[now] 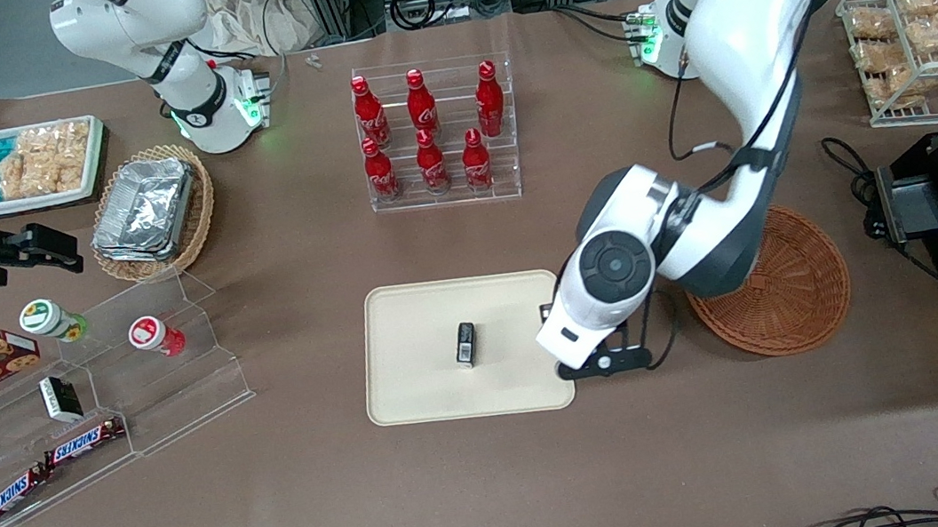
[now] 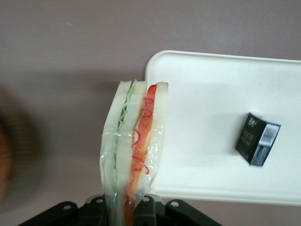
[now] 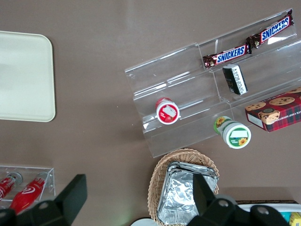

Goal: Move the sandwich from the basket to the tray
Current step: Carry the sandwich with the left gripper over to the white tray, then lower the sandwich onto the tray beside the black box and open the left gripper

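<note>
Front view, right of centre: the working arm's pincer [image 1: 602, 362] hangs at the edge of the flat cream-coloured rectangular tray [image 1: 411, 378] that faces the working arm's end of the table, just at the lower right corner of the tray as framed. The arm's white wrist housing covers the load here, so the front view alone does not show what is carried.

Wrist view: the pincer [image 2: 124, 207] is closed on the sandwich [image 2: 134, 146], a triangular wedge of pale bread in clear wrap with green and orange-red filling layers along its cut edge. The wedge hangs lengthwise from the jaws, straddling the rim of the tray [image 2: 211, 84]; it appears to be held clear of the surface, though its height above the tray cannot be judged with confidence. A small black box with a barcode [image 2: 257, 139] lies on the tray, well apart from the sandwich.

The round, shallow, reddish-brown woven wicker basket [image 1: 786, 296] sits toward the working arm's end of the table, partly under the arm, with nothing visible in its exposed part.

Step in hand: carrying the wedge over the tray for release. To do it well, the pincer should travel further inward over the bare cream surface, between the rim and the black box, so that the whole wedge lies inside the low rim. Lowering until the bread nearly rests before opening would prevent the soft wedge from tipping or catching on the rim.
</note>
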Robot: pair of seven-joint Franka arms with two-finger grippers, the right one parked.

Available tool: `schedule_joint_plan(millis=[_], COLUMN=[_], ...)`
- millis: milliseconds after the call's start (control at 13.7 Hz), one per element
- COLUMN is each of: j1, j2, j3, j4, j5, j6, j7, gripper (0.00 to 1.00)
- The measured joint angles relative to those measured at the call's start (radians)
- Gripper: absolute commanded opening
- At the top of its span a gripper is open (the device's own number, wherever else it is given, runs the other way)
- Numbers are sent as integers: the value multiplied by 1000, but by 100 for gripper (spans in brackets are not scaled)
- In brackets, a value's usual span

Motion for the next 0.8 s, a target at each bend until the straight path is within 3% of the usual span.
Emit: schedule_joint_plan(millis=[365, 438, 510, 583, 802], j1=[-61, -64, -66, -67, -68], j2=[111, 122, 130, 137, 142], j3=[1, 1, 1, 1, 1], j4=[6, 6, 6, 6, 10], j5=[36, 39, 42, 50, 109], j6=[109, 123, 140, 159, 184], j7=[-34, -34, -34, -34, -34], gripper=[0, 34, 95, 100, 100])
